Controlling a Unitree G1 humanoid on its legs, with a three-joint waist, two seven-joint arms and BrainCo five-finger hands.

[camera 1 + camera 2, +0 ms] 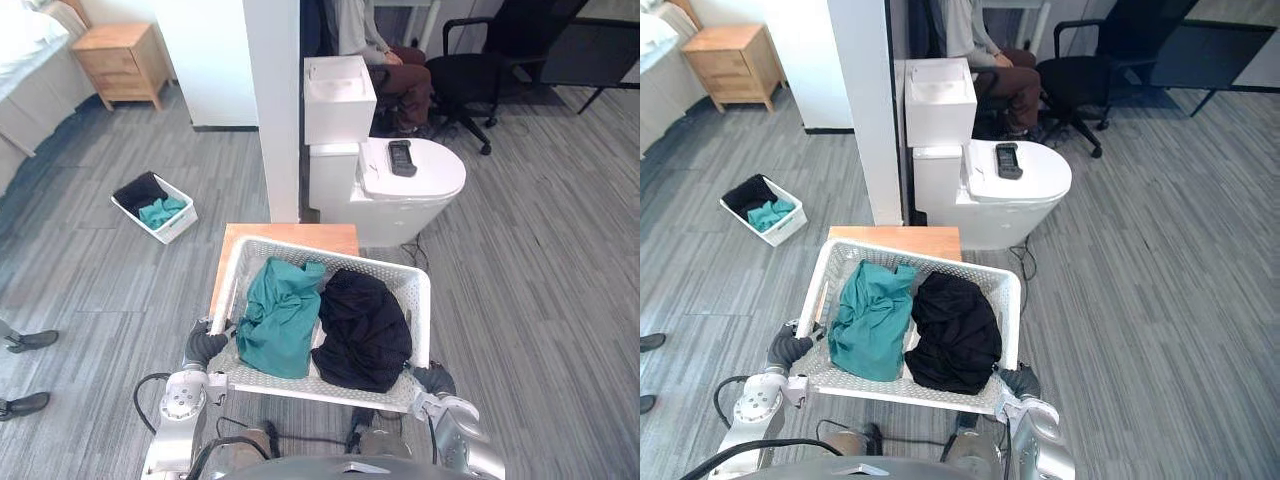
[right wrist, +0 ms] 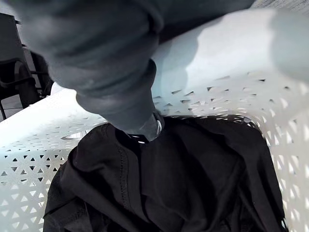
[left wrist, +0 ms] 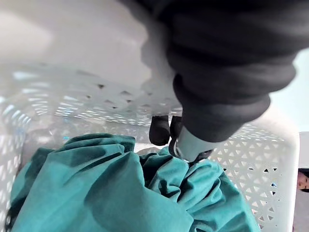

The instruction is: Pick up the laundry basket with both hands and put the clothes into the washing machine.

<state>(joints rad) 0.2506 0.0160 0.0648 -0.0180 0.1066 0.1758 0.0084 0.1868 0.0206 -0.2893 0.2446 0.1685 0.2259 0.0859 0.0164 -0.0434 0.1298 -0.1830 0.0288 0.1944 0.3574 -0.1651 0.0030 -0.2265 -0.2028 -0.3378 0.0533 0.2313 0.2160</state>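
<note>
**A:** How far along is this?

**B:** I'd say the pickup is in hand. The left hand [image 1: 205,345] has its dark-tipped fingers [image 3: 159,130] hooked over the rim of the laundry basket [image 1: 330,262]. The right hand [image 1: 435,378] clasps the opposite rim, with one finger [image 2: 145,129] curled down inside the wall. The basket hangs between the two hands.

**A:** Is it lifted clear?

**B:** I can't tell. Its far end overlaps a wooden stand [image 1: 290,235] just beyond the hands, and it may be resting there.

**A:** And the clothes?

**B:** Both are inside it. The teal garment [image 1: 280,315] is on the left hand's side and the black garment [image 1: 365,330] is by the right hand. Nothing is unloaded, so the carrying and loading are all left to do.

**A:** Where's the machine?

**B:** Well beyond the hands, past the stand, is a white unit [image 1: 380,215] with a closed, rounded lid and a dark remote [image 1: 401,157] on top. It looks more like a toilet than a washer.

**A:** Any labels or writing?

**B:** None I can read; the remote's markings are too small
</note>
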